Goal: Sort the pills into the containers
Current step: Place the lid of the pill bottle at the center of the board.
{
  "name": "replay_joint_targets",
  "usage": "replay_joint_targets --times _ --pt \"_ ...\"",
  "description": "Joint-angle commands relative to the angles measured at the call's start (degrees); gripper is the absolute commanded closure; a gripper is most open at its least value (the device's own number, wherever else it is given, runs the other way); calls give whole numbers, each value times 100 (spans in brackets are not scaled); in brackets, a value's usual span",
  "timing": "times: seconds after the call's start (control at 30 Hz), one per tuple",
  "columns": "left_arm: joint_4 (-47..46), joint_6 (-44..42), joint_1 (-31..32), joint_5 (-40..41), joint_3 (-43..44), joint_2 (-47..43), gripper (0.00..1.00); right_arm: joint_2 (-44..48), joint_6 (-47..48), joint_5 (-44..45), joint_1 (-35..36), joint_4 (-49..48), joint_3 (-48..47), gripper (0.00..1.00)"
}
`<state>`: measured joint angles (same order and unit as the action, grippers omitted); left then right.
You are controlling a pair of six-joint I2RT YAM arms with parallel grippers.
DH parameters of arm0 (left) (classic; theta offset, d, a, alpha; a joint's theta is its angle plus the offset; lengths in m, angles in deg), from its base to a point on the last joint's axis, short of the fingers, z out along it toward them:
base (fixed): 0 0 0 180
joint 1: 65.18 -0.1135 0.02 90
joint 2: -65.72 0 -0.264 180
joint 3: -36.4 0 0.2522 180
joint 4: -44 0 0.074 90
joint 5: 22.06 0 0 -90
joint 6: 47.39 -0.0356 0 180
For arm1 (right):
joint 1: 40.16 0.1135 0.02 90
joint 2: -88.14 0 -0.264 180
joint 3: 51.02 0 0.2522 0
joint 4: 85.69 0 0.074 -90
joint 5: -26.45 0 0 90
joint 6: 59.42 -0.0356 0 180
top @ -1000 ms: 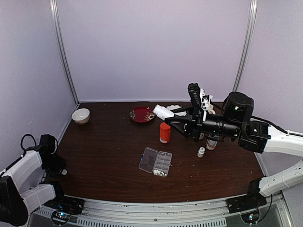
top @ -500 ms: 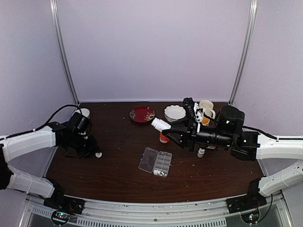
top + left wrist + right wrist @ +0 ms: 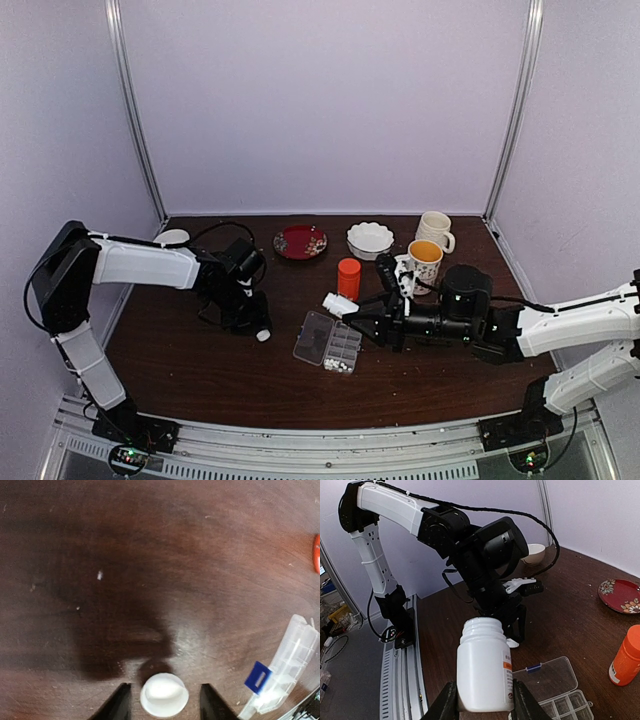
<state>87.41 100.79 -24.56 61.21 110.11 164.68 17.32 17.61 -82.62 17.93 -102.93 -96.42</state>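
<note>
Just beyond the far edge of the flat, clear plastic pill organizer [image 3: 328, 342], the right hand [image 3: 352, 312] was clamped on a small white plastic bottle [image 3: 485, 672]. The bottle was uncapped, and the fingers pressed its lower body from both sides. Tiny white pills [image 3: 335, 366] lay in the cells at the organizer's near end; whether more were in the bottle could not be seen. To the organizer's left, the left hand [image 3: 252, 322] stood released. Its fingers were either side of a round white cap [image 3: 164, 695] resting on the dark wooden surface [image 3: 150, 555], with a gap on each side.

The pills looked light, hard and smooth, likely to bounce and roll away. Pouring gently, mouth low over a single cell, seemed wiser than pinching them. The bottle seemed light and stiff yet slick, so a grip around its middle looked safest. The organizer itself looked light enough to slide if nudged.
</note>
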Motion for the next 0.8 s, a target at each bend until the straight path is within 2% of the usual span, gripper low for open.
replay_joint_targets --times 0.0,0.07,0.13,0.27,0.43,0.6,0.77 --pt "93 -110 84 -26 170 200 38 -9 -106 130 -21 -564 -26 100" --pt "113 -163 108 -63 167 161 26 -18 -80 145 -25 -542 -41 100" --pt "126 -237 108 -34 130 58 22 -35 -58 154 -24 -502 -65 100" --pt "93 -529 110 170 -66 -231 26 -38 -52 124 -25 -494 -62 100" --pt "-98 -1665 113 -295 -304 -388 30 -44 -56 108 -34 -468 -44 100" --pt "272 -2459 144 43 -402 -598 23 -54 -69 79 -34 -491 -27 100" --pt "213 -2916 245 228 -340 -569 21 -88 -83 72 -34 -521 -47 100"
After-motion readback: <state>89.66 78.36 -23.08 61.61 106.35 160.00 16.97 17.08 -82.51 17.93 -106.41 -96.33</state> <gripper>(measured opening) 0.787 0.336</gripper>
